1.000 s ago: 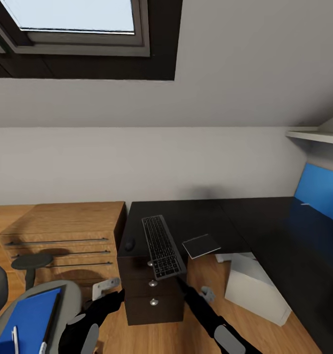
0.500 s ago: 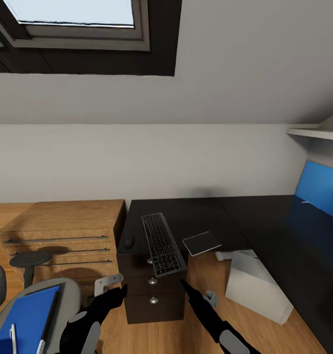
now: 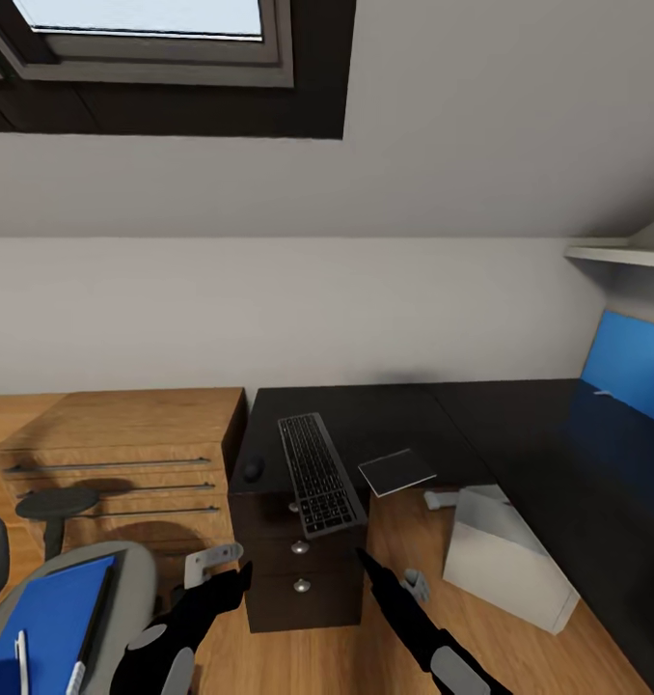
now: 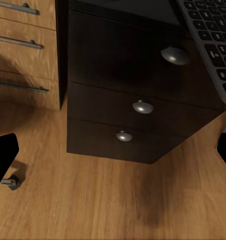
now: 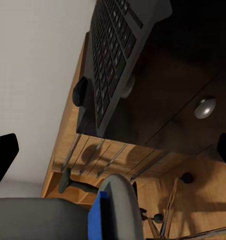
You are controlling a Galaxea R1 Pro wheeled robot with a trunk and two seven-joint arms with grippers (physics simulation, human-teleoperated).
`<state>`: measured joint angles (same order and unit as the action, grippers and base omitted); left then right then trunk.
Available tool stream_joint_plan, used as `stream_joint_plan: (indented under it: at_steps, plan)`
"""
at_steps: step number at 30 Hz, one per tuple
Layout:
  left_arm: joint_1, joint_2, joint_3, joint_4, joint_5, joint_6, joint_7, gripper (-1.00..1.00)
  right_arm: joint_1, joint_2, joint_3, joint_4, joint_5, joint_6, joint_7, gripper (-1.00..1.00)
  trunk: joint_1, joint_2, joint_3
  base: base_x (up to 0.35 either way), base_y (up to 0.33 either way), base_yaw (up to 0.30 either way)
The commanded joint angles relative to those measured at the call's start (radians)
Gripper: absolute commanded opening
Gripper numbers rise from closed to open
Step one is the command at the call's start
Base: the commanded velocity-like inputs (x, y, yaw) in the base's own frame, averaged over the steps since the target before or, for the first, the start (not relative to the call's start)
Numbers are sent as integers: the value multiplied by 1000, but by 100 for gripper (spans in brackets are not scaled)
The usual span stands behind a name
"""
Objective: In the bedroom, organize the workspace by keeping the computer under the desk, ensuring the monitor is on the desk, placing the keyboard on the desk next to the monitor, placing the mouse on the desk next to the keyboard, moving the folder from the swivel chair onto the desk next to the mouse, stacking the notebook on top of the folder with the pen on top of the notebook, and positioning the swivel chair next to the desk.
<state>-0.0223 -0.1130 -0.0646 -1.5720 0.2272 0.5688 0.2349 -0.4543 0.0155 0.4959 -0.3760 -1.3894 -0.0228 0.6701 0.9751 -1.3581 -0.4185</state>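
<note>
The desk (image 3: 404, 410) stands against the far wall, its glossy black top running from the drawer unit (image 3: 293, 569) rightward along the right-hand wall. The keyboard (image 3: 317, 473) lies on the top above the drawers, with its near end overhanging the front edge. The mouse (image 3: 254, 469) sits just beside the keyboard, on its left. The notebook (image 3: 396, 472) lies flat on the top to the right of the keyboard, near the front edge, one corner slightly over it. The computer (image 3: 505, 555) stands on the wood floor under the desk's right span, tilted relative to the desk edge. The chair (image 3: 124, 579) is at the lower left, well apart from the desk; the folder (image 3: 42, 627) lies on its seat, with the pen (image 3: 21, 658) resting on top of it. A low wooden chest of drawers stands to the left of the desk, touching or just beside the drawer unit. The left gripper (image 3: 214, 562) hovers over the floor in front of the drawers; in the left wrist view its fingertips (image 4: 4, 155) sit at opposite frame edges, so the jaws are wide apart and hold nothing. The right gripper (image 3: 412, 583) hovers at about desk-top height, just off the keyboard's near right corner; in the right wrist view its fingertips (image 5: 3, 157) are likewise spread wide and empty.
</note>
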Motion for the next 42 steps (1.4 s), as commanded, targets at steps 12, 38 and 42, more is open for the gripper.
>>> stream_joint_plan:
  at_steps: [12, 38, 42]
  plan:
    - [1, 1, -2, -6, 11, 3, 9, 100, -15, 4, 2, -58, -10, -6, -86, 100, 46, -85, -39, 0, 0, 0]
    - [1, 1, -1, -6, 12, 5, 9, 100, -18, 24, -22, -195, -188, -2, -216, 100, 146, -267, -120, 0, 0, 0]
    - [1, 1, -1, -6, 12, 5, 9, 100, -18, 24, -23, -192, -189, -3, -220, 100, 161, -295, -133, 0, 0, 0]
